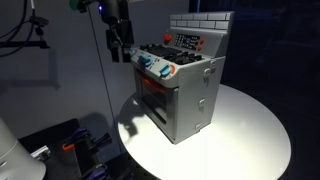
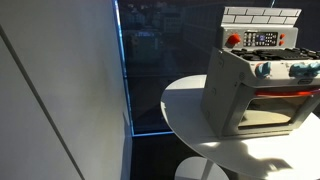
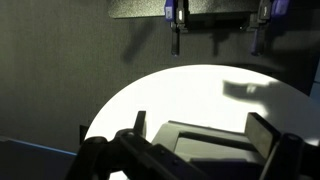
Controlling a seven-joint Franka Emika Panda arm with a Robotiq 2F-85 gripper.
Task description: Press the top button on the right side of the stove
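Stove near tabletop edge; panel lettering too small to read; gripper spread wide, empty, near knobs

Nothing readable here tbh. The button panel on the stove, upper right of the frame in both exterior views, has some tiny markings, but they're too small and blurry to read.

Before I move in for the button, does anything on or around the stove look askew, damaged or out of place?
Nothing stands out. The stove stands upright on the round white table, and its oven door looks shut. The gripper hangs open near the knob row.
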